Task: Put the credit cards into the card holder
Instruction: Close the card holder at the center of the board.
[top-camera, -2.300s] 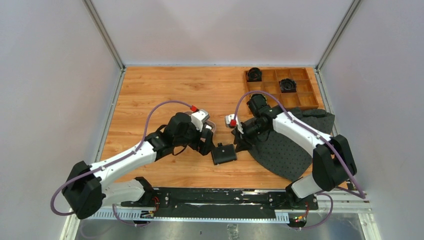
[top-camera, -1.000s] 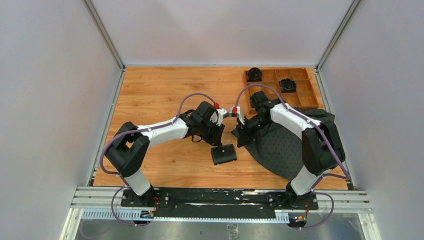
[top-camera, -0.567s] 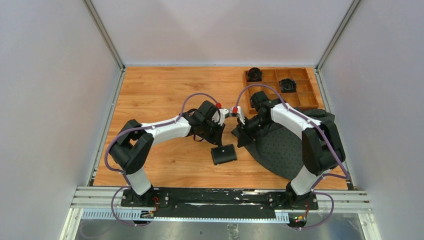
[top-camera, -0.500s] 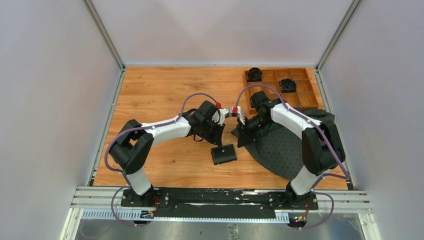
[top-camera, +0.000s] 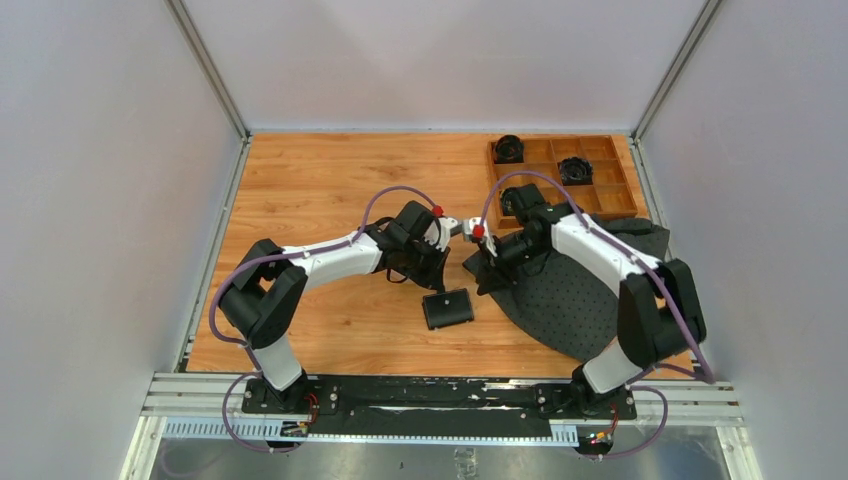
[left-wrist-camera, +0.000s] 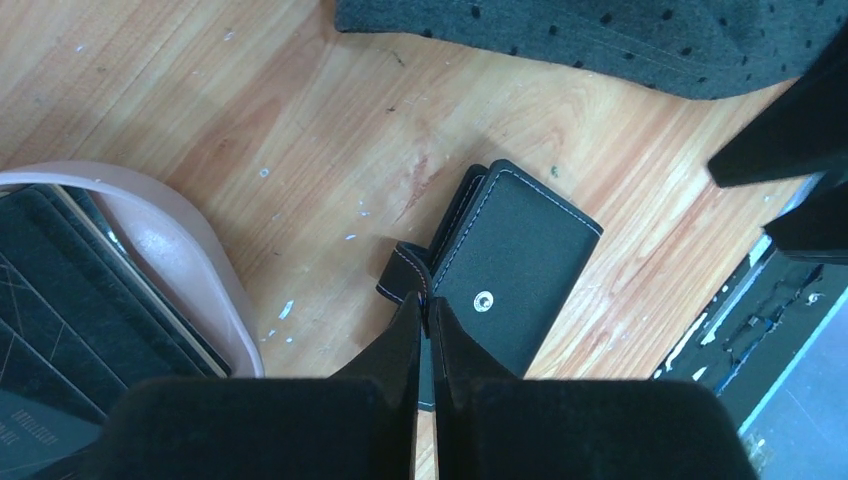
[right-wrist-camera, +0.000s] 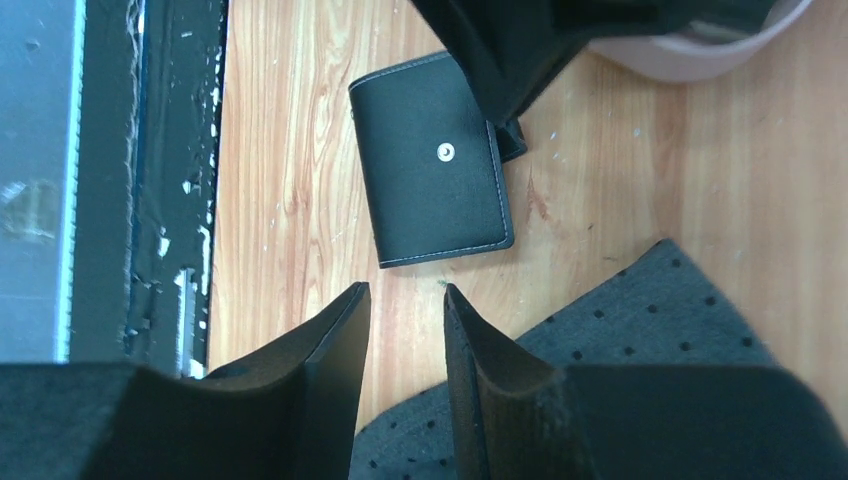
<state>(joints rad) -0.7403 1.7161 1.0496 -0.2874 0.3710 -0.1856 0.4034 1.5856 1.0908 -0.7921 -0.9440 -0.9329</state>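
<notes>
The card holder (left-wrist-camera: 520, 265) is a closed black wallet with a silver snap, lying flat on the wooden table (top-camera: 320, 190). It also shows in the right wrist view (right-wrist-camera: 430, 165) and from above (top-camera: 448, 308). My left gripper (left-wrist-camera: 425, 310) is shut on the holder's snap tab (left-wrist-camera: 403, 272), which sticks out between the fingertips. Dark credit cards (left-wrist-camera: 55, 290) lie in the pale pink tray (left-wrist-camera: 195, 265) just left of that gripper. My right gripper (right-wrist-camera: 405, 295) stands open over bare wood beside the holder, with nothing between its fingers.
A dark dotted cloth (top-camera: 580, 300) lies under and right of the right arm. A wooden compartment box (top-camera: 590, 190) with black round parts stands at the back right. From above, the left gripper (top-camera: 436, 288) and right gripper (top-camera: 480, 272) are close together.
My left gripper has shut on the card holder's snap tab. The right wrist has shifted slightly. The holder has not moved.
</notes>
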